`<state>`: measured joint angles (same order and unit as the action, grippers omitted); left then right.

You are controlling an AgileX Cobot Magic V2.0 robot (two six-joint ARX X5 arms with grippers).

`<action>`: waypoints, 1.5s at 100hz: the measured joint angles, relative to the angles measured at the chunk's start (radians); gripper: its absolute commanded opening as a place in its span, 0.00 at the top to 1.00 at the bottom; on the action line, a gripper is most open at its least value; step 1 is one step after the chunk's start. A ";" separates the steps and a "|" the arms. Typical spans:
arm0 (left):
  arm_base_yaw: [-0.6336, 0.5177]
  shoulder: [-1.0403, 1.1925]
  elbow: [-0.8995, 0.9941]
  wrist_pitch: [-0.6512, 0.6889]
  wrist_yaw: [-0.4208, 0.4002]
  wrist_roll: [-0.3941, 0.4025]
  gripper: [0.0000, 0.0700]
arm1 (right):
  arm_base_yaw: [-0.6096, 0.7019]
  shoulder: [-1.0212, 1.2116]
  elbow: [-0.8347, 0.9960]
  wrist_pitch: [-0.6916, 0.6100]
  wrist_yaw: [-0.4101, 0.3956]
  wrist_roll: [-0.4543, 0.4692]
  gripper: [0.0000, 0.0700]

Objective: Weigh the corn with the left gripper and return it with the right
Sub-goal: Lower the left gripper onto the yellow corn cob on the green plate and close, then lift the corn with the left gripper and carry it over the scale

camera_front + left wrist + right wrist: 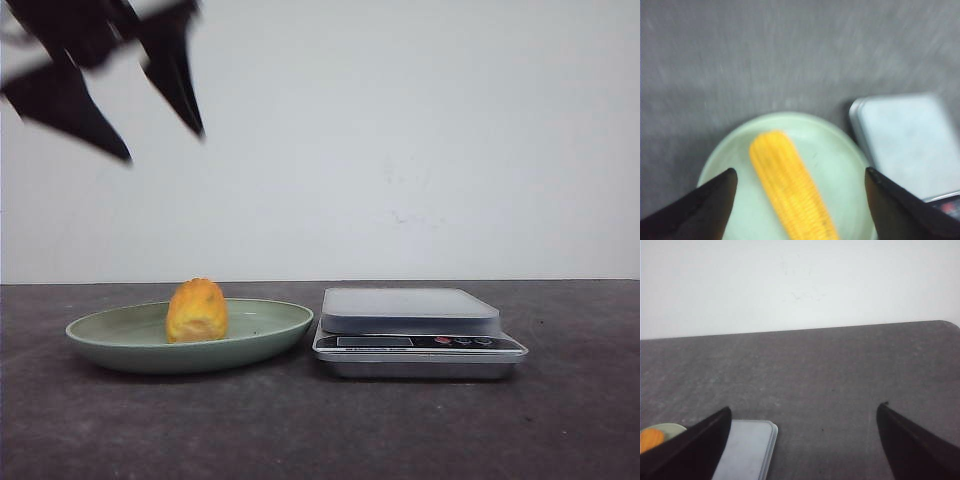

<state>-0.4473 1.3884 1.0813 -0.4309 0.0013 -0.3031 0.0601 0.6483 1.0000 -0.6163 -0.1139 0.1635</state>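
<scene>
Yellow-orange and stubby from the front, the corn (197,311) lies on a pale green plate (120,338) on the left half of the dark grey worktop (320,430), about midway between its far and near edges. Just beside the plate, toward the worktop's middle, sits a silver kitchen scale (418,330) with a bare platform; the two look nearly touching, but I cannot tell if they do. High above the plate, the left gripper (165,145) shows blurred, its two black fingers parted and holding nothing. Over the left wrist, the corn (790,187) lies along the plate (840,155), well below and between the spread fingers (705,210), neither of them touching it; the scale (910,145) lies beside the plate's rim. Over the right wrist, the right gripper (802,412) is splayed wide and empty above bare worktop (840,375), with the scale's corner (747,447) and a sliver of corn (651,439) on the plate (671,429) seen past one finger.
</scene>
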 measured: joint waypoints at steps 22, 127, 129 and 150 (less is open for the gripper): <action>-0.026 0.181 0.000 -0.015 -0.004 -0.006 0.31 | 0.013 0.000 0.000 -0.001 -0.018 -0.003 0.15; -0.081 0.309 -0.001 0.002 -0.029 -0.041 0.99 | 0.018 0.000 0.000 -0.002 -0.018 -0.003 0.16; -0.081 0.309 -0.001 0.003 -0.029 -0.041 0.99 | 0.018 0.000 0.000 -0.002 -0.018 -0.003 0.16; -0.082 0.279 0.000 -0.014 -0.029 -0.041 0.99 | 0.018 0.000 0.000 -0.006 -0.018 -0.003 0.16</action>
<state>-0.5289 1.6676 1.0809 -0.4450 -0.0273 -0.3439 0.0784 0.6487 1.0000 -0.6220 -0.1322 0.1604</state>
